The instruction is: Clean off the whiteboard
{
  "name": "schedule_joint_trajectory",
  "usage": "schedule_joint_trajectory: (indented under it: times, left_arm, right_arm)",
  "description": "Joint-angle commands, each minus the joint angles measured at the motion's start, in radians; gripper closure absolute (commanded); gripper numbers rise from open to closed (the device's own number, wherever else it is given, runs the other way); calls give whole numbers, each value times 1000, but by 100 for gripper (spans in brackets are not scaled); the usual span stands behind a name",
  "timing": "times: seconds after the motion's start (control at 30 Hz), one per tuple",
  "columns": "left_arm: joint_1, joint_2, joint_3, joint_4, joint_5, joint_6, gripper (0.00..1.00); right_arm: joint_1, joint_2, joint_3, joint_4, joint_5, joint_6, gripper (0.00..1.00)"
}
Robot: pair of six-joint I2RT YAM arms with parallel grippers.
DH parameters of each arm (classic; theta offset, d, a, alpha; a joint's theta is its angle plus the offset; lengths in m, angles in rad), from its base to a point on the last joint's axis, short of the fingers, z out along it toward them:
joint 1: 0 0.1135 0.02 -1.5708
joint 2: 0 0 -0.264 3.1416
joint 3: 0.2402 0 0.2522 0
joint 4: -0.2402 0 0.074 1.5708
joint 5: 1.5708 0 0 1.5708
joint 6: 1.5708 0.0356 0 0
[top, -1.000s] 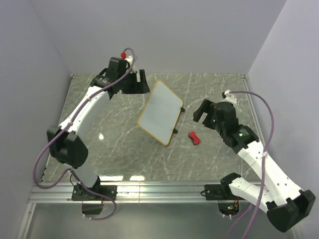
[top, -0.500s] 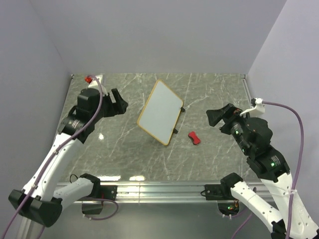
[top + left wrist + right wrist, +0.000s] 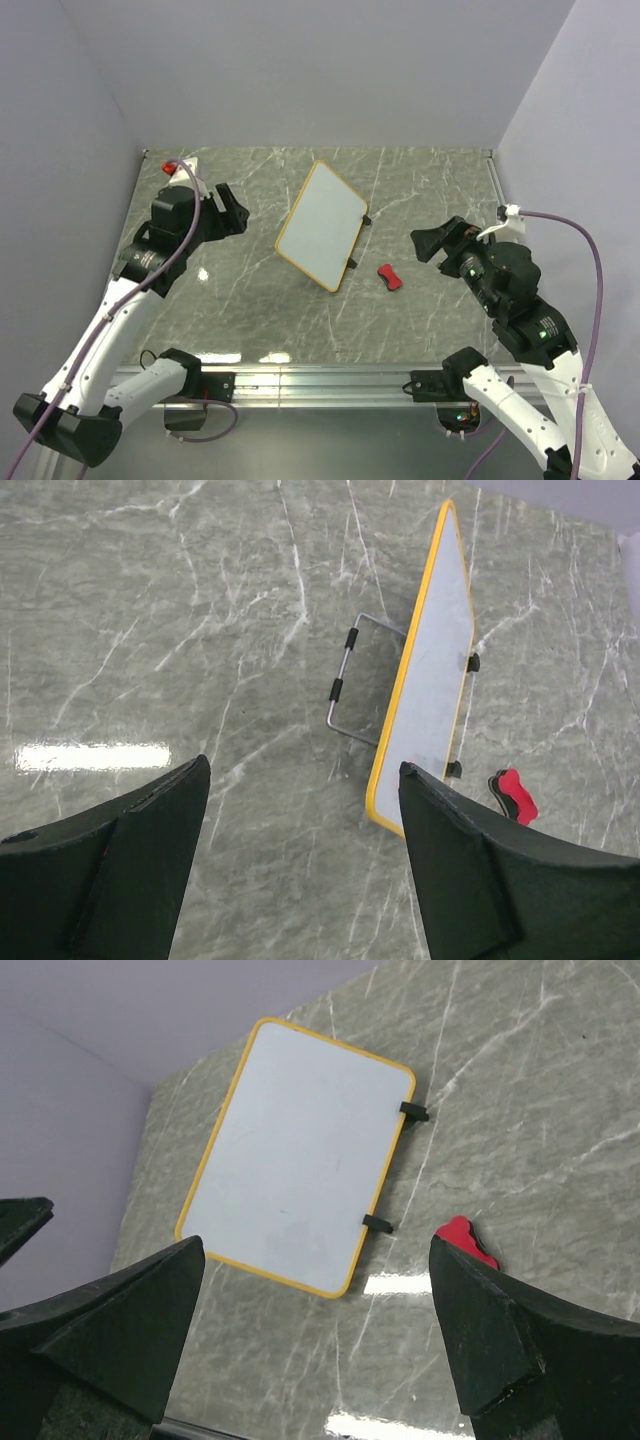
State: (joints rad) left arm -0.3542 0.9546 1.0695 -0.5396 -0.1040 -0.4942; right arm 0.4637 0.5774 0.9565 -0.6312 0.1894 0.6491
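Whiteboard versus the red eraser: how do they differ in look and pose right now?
The whiteboard is big and white with a yellow-orange frame; the eraser is small, red and bow-shaped. The whiteboard stands tilted on a wire stand; the eraser lies flat on the table. The whiteboard sits mid-table; the eraser lies nearer the right arm. Shared: neither is held.

One whiteboard [image 3: 322, 225], one red eraser [image 3: 390, 277] and two arms (left arm [image 3: 112, 318], right arm [image 3: 522, 305]) on one table [image 3: 250, 310]
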Motion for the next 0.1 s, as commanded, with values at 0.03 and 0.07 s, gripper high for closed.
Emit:
schedule_joint_trajectory:
  times: [0.03, 0.07]
  left_arm:
    - [0, -23, 14, 23, -25, 8, 19]
    - [0, -27, 10, 27, -26, 19, 19]
  right_arm:
    - [-4, -1, 1, 31, -15, -22, 0]
    - [-3, -1, 4, 25, -7, -22, 0]
